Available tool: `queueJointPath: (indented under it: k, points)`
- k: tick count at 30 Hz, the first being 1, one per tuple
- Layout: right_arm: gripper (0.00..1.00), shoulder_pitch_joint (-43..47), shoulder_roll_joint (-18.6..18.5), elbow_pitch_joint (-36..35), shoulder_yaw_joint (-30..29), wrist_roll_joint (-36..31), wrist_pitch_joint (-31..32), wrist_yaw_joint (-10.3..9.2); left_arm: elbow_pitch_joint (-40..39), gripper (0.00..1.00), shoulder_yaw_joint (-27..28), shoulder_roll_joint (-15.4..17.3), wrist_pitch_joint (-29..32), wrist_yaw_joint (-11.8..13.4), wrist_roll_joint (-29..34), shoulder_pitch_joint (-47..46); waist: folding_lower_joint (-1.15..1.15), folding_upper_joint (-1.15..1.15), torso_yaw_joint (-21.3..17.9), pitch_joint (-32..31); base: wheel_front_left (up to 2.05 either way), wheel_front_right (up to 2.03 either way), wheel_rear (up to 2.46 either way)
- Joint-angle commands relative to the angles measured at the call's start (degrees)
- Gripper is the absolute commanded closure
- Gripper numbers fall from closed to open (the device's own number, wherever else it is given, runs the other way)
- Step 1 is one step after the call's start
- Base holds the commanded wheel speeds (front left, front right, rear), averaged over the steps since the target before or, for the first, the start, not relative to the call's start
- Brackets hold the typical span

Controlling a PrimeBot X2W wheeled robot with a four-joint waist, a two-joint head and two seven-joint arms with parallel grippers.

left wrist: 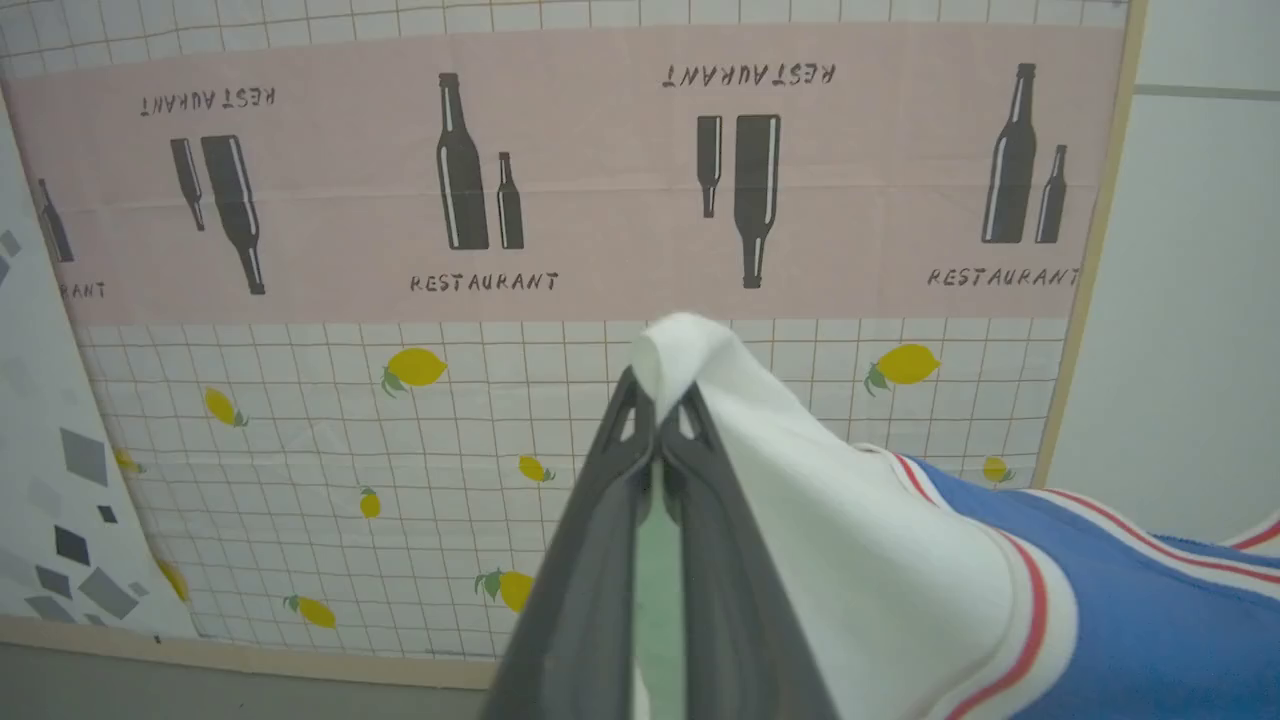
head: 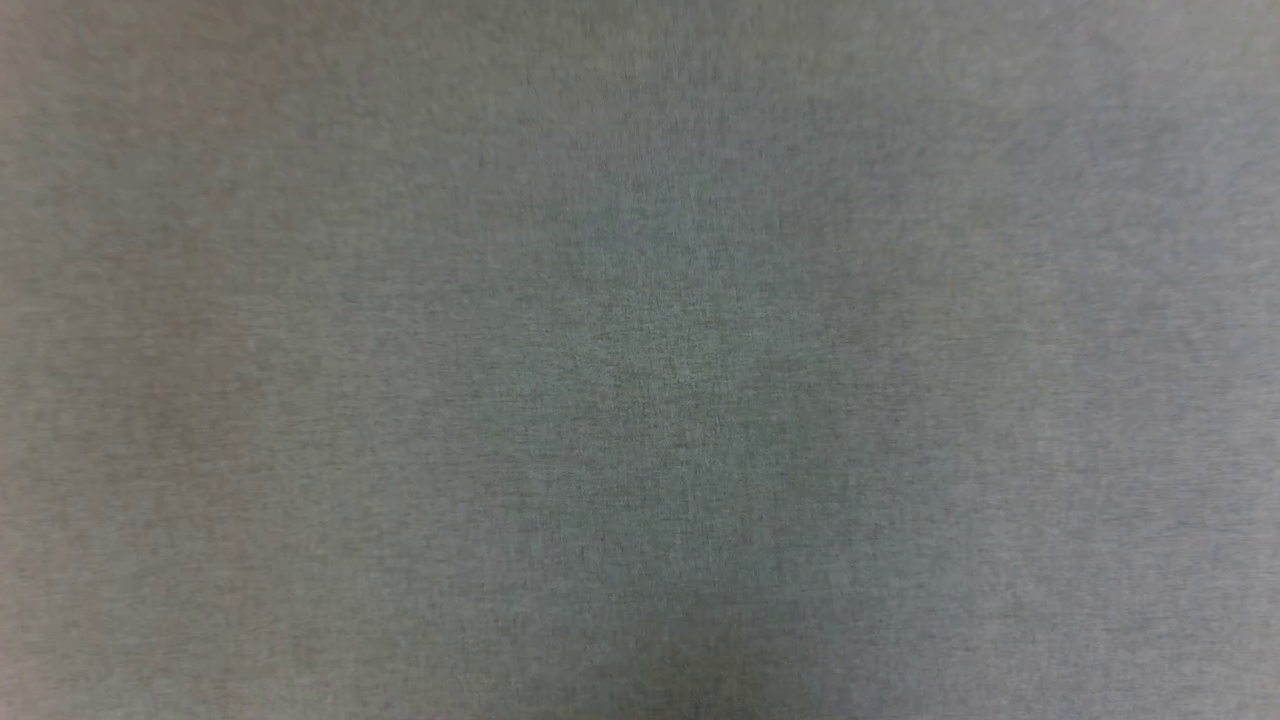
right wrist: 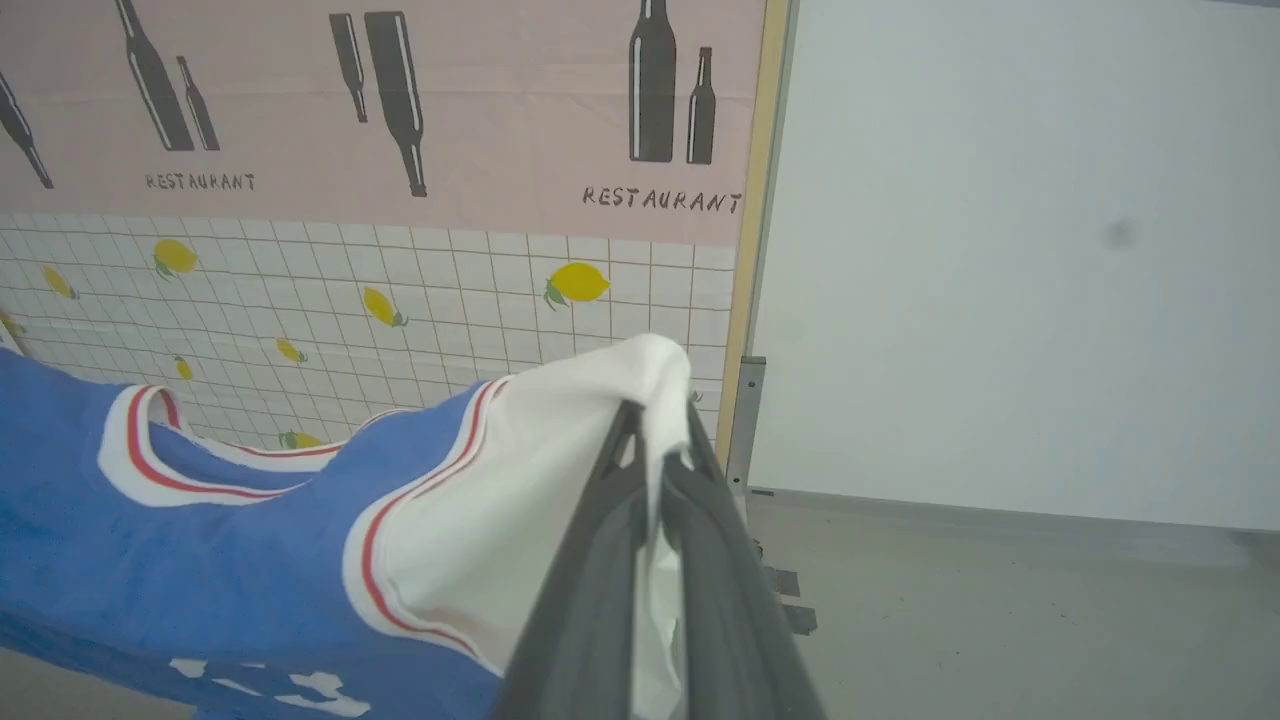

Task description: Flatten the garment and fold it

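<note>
Left gripper (left wrist: 660, 418) has its two dark fingers pressed together on a fold of the white sleeve (left wrist: 850, 520) of the garment (left wrist: 1120, 610), and the cloth bulges out just over the fingertips. Right gripper (right wrist: 657, 432) is closed in the same way on the other white sleeve (right wrist: 520, 500). So the garment hangs in the air between the two, with its long axis running from left to right, sleeve to sleeve. From the left gripper the blue cloth goes away to the right. From the right gripper it goes to the left, where the striped collar (right wrist: 150, 450) and some white lettering (right wrist: 290, 690) show. The middle sags a little and is not fully tight. Far behind stands a patterned panel (left wrist: 600, 250) with bottles and lemons. Neither arm is nearer, because both hold the garment. I judge that the coming move, to lay it flat, depends on holding this left-right line straight while both arms go down together.
</note>
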Motion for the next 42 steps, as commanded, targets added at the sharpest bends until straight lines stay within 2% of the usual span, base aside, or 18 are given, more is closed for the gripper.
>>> queueJointPath:
  k: [1,8,15,21,23,28,34,42]
  points:
    - [1.00,-0.83,0.14,0.61,0.25,0.21,-0.72,-0.08,0.62,1.00,0.14,-0.25,-0.93,-0.22,-0.04,-0.84,-0.02,0.00,-0.03,3.40,0.00,0.00,0.00]
    - [1.00,3.27,0.08,3.41,1.97,2.91,-3.61,-0.08,5.66,1.00,-0.34,-1.94,-3.95,-1.37,-1.41,2.20,-0.02,0.00,0.82,3.88,0.00,0.00,0.00]
    - [1.00,13.56,-0.43,3.59,6.20,9.13,-8.02,-0.08,10.12,1.00,-0.60,-4.45,-7.97,-3.60,-4.11,11.04,-0.02,0.00,2.14,-0.54,0.00,0.00,0.00]
    - [1.00,28.41,-1.87,2.35,9.57,16.76,-13.34,-0.08,12.56,1.00,-0.45,-6.37,-13.25,-6.63,-7.40,24.81,-0.02,0.00,3.21,-9.01,0.00,0.00,0.00]
    - [1.00,34.02,-1.28,1.79,8.34,20.72,-15.44,-0.08,12.73,1.00,-0.01,-7.24,-15.32,-7.16,-8.84,30.49,-0.02,0.00,3.64,-12.31,0.00,0.00,0.00]
    - [1.00,48.48,-2.45,-0.79,9.14,24.68,-18.08,-0.08,11.34,1.00,0.53,-9.88,-17.79,-7.95,-12.18,44.56,-0.02,0.00,4.74,-18.89,0.00,0.00,0.00]
    - [1.00,64.13,-2.49,-4.03,9.99,26.26,-20.05,-0.08,7.88,1.00,1.23,-12.06,-17.87,-7.80,-15.81,60.39,-0.02,0.00,4.69,-25.46,0.00,0.00,0.00]
    - [1.00,80.33,-3.03,-7.65,6.63,23.77,-20.45,-0.08,1.07,1.00,2.98,-13.14,-14.62,-5.15,-20.47,78.42,-0.02,0.00,4.36,-30.93,0.00,0.00,0.00]
